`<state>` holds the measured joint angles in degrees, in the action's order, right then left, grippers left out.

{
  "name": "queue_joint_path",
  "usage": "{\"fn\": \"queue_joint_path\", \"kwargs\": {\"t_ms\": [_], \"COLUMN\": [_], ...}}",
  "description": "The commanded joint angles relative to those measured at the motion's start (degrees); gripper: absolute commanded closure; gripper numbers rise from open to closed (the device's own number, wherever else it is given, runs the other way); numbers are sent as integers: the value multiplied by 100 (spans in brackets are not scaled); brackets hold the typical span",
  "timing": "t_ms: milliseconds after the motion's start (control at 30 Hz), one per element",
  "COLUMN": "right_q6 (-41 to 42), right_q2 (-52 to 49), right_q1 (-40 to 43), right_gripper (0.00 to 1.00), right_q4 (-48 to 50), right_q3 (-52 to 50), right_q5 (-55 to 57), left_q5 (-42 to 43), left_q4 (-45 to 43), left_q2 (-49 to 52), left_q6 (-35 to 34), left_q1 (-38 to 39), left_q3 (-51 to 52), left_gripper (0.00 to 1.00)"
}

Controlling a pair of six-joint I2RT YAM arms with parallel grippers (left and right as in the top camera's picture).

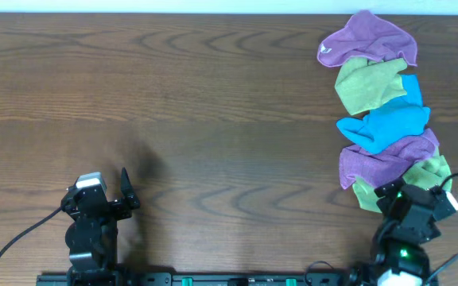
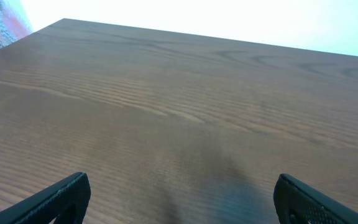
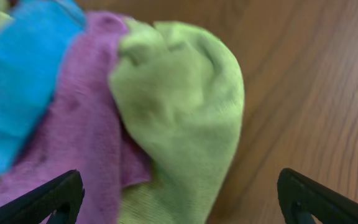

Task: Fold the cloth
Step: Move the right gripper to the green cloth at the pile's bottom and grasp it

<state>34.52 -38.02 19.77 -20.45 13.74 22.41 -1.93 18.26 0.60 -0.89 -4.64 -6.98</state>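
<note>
cloth [image 3: 179, 112] blurred, cut off at bottom edge

bright, even light on the table [image 1: 213, 95], one soft shadow, white glare beyond it, cloth [image 3: 179, 106] blurred, perhaps by motion.

Both arms are matte black. The left arm [image 1: 90, 230], at the overhead view's lower left, carries a pale grey camera block [image 1: 91, 183] and a black cable [image 1: 24, 230]. The right arm [image 1: 408, 218], lower right, shows a white block [image 1: 450, 203] and a green light [image 1: 404, 254]. The left gripper [image 2: 182, 183] has black wedge-shaped fingers [image 2: 61, 196].
</note>
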Motion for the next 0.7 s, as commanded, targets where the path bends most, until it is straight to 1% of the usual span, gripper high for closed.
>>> {"fn": "queue_joint_path", "kwargs": {"t_ms": [0,100,267,433,567,667], "right_q6": [162,164,168,155,-326,-356], "right_q2": [-404,-555,-564,-564,-564,-566], "right_q1": [256,256,254,254,256,256], "right_gripper": [1,1,1,1,1,1], "right_q4": [96,138,157,44,-44,-63], "right_q3": [181,181,181,181,181,181], "right_q5": [-702,-935,-953,-1303,-1493,-1285], "left_q5": [-81,-81,-81,-81,-81,-81], "left_q4": [42,42,42,42,42,39], "left_q2": [-35,-35,-35,-35,-35,-35], "left_q6": [24,24,22,24,22,24], "left_q1": [17,17,17,17,17,17], "left_q3": [133,133,133,133,133,133], "left_gripper": [4,5,5,4,5,5]}}
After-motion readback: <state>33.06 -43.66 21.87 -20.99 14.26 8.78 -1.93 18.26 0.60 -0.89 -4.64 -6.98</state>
